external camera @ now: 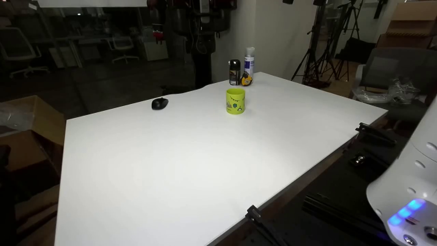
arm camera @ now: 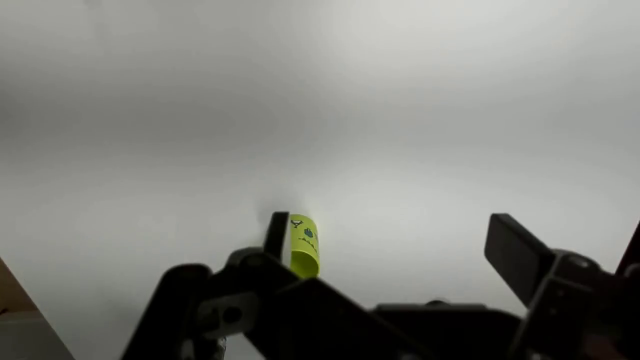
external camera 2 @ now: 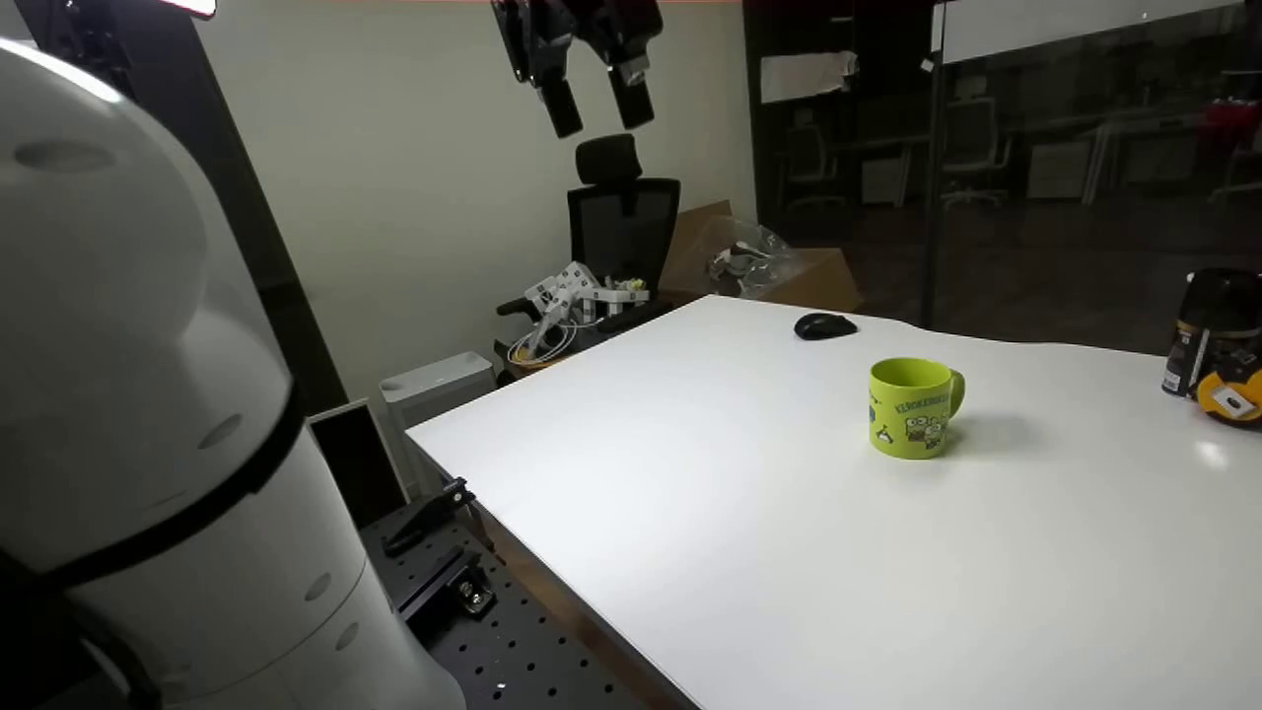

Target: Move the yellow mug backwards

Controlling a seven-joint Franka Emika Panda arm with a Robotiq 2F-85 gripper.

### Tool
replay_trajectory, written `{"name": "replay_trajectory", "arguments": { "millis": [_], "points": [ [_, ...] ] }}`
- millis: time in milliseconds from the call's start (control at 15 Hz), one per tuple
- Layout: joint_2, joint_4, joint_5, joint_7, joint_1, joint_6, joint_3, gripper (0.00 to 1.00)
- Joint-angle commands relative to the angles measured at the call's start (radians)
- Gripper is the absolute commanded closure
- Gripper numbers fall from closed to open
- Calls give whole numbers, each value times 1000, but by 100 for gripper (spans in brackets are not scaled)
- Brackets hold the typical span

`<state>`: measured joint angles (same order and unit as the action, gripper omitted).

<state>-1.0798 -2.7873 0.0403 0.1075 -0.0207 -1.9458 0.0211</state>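
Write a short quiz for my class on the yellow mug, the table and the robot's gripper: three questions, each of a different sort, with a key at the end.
1. True or false: the yellow mug stands upright on the white table.

2. Multiple choice: the gripper is
A) shut on the mug
B) shut and empty
C) open, apart from the mug

3. Fill in the blank: in an exterior view, the mug's ____ sticks out toward the right of the picture.

Key:
1. True.
2. C.
3. handle.
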Motion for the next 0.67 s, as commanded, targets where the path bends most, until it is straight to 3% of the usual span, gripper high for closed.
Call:
{"name": "replay_trajectory", "arguments": {
  "millis": [0, 400, 600],
  "points": [
    [27, 5, -3, 21, -28, -56, 5, 0],
    [294, 70, -39, 0, -129, -297, -68, 0],
    [468, 151, 16, -41, -126, -232, -154, 0]
  ]
}}
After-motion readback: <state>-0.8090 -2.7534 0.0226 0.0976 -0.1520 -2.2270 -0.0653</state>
